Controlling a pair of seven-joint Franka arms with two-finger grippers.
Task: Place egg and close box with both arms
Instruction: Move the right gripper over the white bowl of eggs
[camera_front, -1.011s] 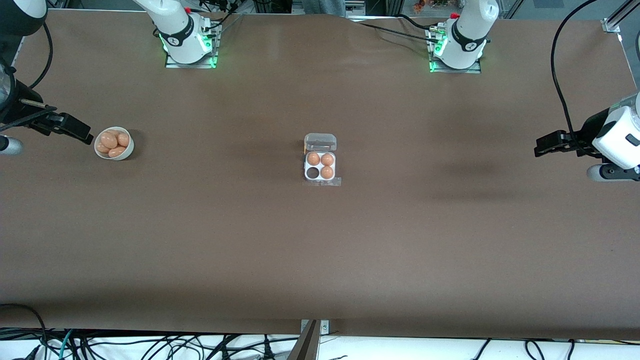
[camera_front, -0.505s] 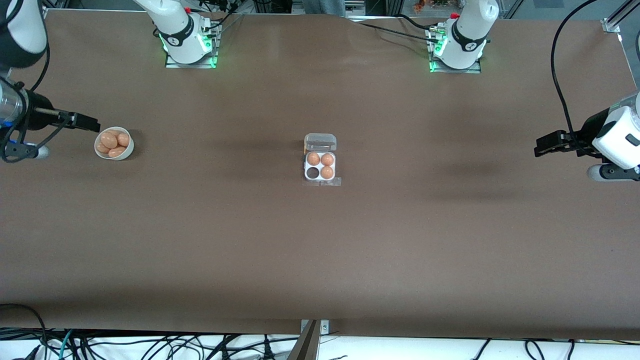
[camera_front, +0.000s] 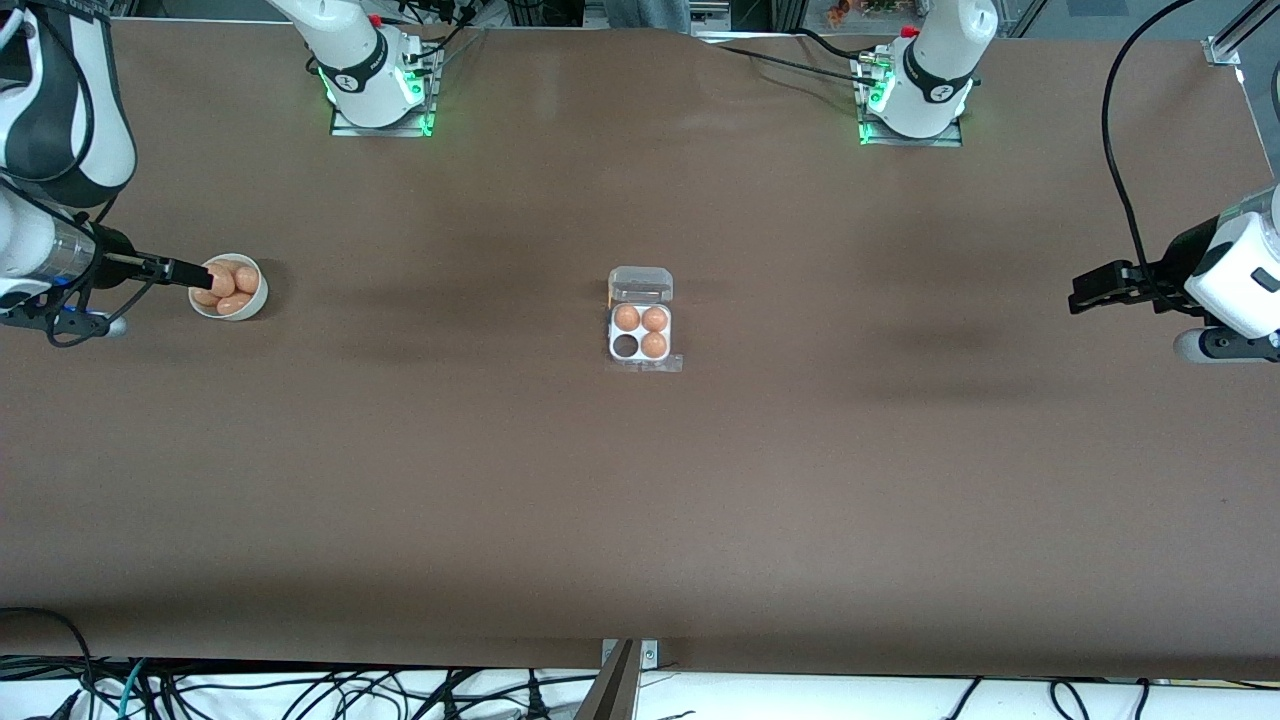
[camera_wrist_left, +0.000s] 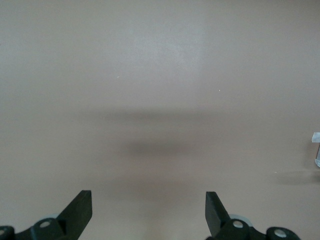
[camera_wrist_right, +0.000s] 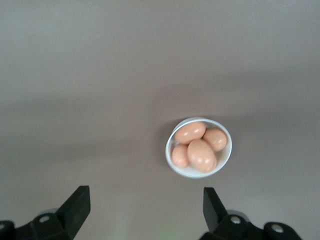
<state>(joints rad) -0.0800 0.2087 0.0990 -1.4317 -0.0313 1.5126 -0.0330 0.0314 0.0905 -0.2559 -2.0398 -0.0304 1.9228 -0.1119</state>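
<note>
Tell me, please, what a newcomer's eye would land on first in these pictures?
Probably the box at mid-table, lid open, three eggs in it and one cell empty. Next, the white bowl of eggs toward the right arm's end, with the open right gripper over its rim. The left gripper, also open, waits over bare table at the left arm's end.

Box at mid-table, bowl toward the right arm's end.

Box (camera_front: 641, 332) tray holds eggs in cells at 10, 2 and 4 o'clock; the 8 o'clock cell is bare; its lid lies open at 12. Bowl (camera_front: 229, 288) holds five eggs (camera_wrist_right: 201, 155).
</note>
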